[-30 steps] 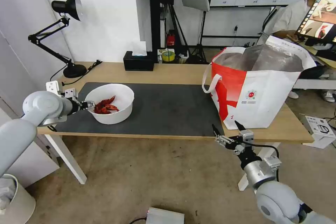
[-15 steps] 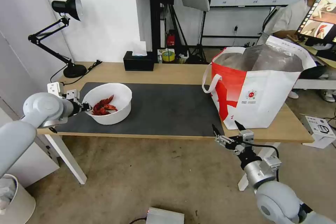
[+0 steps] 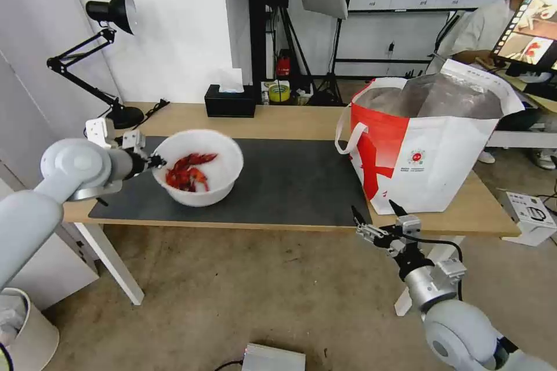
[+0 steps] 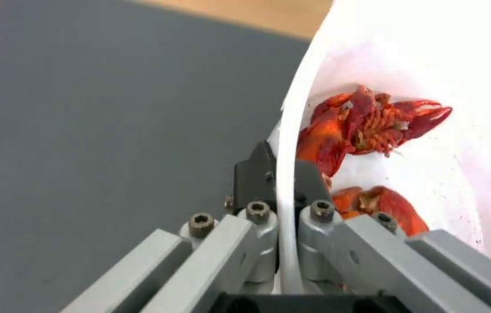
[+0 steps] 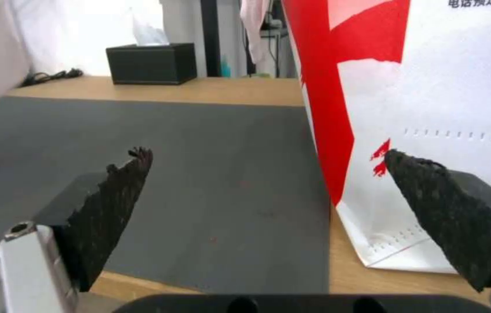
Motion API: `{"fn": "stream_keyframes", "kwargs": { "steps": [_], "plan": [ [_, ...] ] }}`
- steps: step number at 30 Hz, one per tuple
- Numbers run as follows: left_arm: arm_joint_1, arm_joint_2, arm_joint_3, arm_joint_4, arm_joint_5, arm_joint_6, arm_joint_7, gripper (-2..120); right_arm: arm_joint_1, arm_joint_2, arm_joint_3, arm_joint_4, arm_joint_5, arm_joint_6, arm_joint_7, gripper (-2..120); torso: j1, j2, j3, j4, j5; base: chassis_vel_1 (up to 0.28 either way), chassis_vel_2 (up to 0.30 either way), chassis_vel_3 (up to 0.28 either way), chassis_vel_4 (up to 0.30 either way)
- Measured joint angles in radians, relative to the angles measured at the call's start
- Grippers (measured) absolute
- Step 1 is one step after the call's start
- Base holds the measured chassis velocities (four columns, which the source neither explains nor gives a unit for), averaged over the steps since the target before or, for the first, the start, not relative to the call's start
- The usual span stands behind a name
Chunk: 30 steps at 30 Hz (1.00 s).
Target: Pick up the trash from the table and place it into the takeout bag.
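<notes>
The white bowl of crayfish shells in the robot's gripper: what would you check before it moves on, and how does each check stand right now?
1. Left gripper shut on the white bowl's rim: ok.
2. Bowl off the grey mat: ok, though tilted.
3. Crayfish shells inside the bowl: ok.
4. Takeout bag upright with its mouth open: ok.
5. Path over the mat to the bag free of things: ok.
6. Right gripper open, low at the table's front edge: ok.

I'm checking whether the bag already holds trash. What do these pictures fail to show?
- Inside of the takeout bag: head view, hidden by its walls and foil lining.
- Bowl underside: hidden by its own wall, so whether it is clear of the mat is uncertain.
- Bag top: right wrist view, cut off.
</notes>
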Motion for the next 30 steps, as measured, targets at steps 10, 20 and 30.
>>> {"fn": "stream_keyframes", "kwargs": {
  "steps": [10, 20, 30],
  "plan": [
    [-0.318, -0.155, 0.202, 0.001, -0.157, 0.000, -0.122, 0, 0.000, 0.000, 0.000, 0.000, 0.000, 0.000, 0.000, 100, 0.000, 0.000, 0.000, -0.0001, 0.0003, 0.000, 0.000, 0.000, 0.000],
    [-0.571, -0.367, 0.308, 0.179, -0.187, 0.000, -0.158, 0, 0.000, 0.000, 0.000, 0.000, 0.000, 0.000, 0.000, 100, 0.000, 0.000, 0.000, -0.0002, 0.0004, 0.000, 0.000, 0.000, 0.000],
    [-0.714, -0.585, 0.361, 0.372, -0.182, 0.000, -0.165, 0, 0.000, 0.000, 0.000, 0.000, 0.000, 0.000, 0.000, 100, 0.000, 0.000, 0.000, -0.0002, 0.0003, 0.000, 0.000, 0.000, 0.000]
  ]
}}
